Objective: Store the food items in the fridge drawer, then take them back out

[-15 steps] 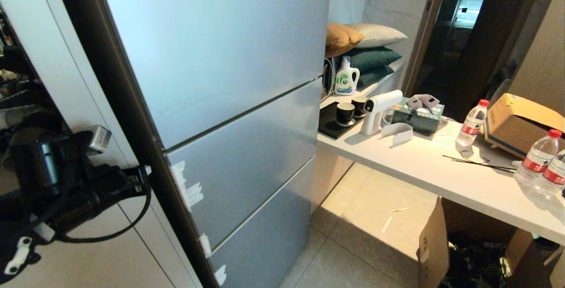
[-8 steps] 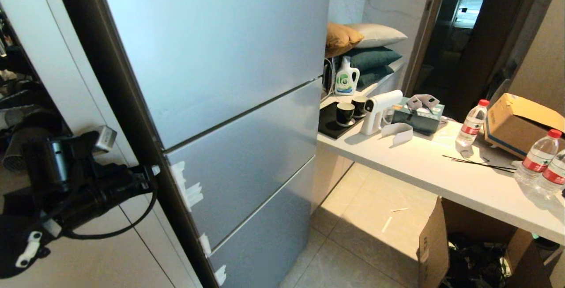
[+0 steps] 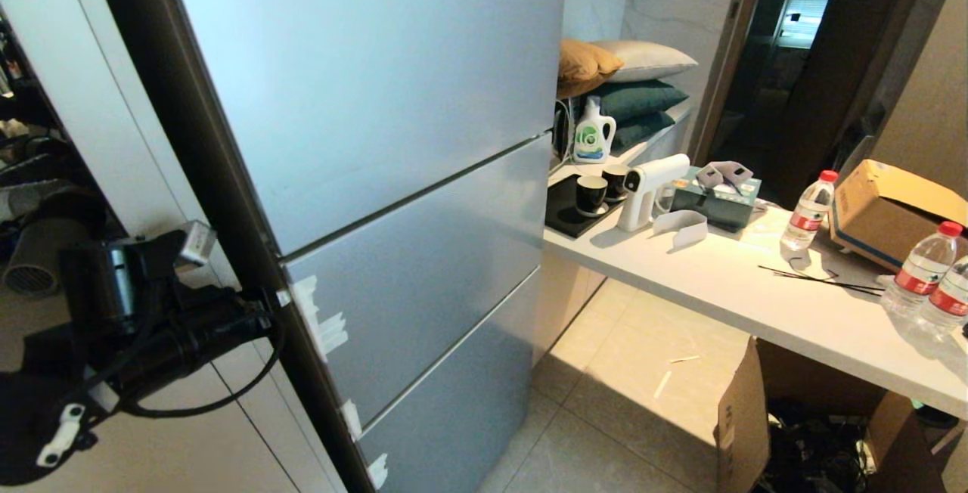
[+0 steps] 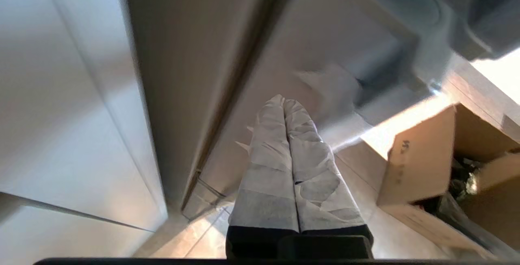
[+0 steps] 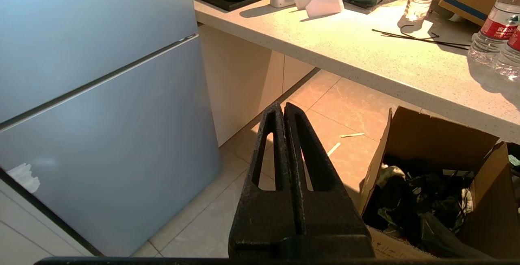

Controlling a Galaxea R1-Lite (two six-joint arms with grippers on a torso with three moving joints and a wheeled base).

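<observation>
Silver-blue fridge drawer (image 3: 423, 281) sits flush and handleless; food items aren't in view. Left gripper (image 3: 281, 298) jaws clenched, empty, tip at its taped left edge: risk it skids off the seam. Right gripper (image 5: 283, 108) jaws clenched, idle above the floor.

The left gripper (image 3: 281, 298) has slid right along the fridge's dark side edge, and its tip now meets the taped left edge of the middle drawer (image 3: 423, 274).
</observation>
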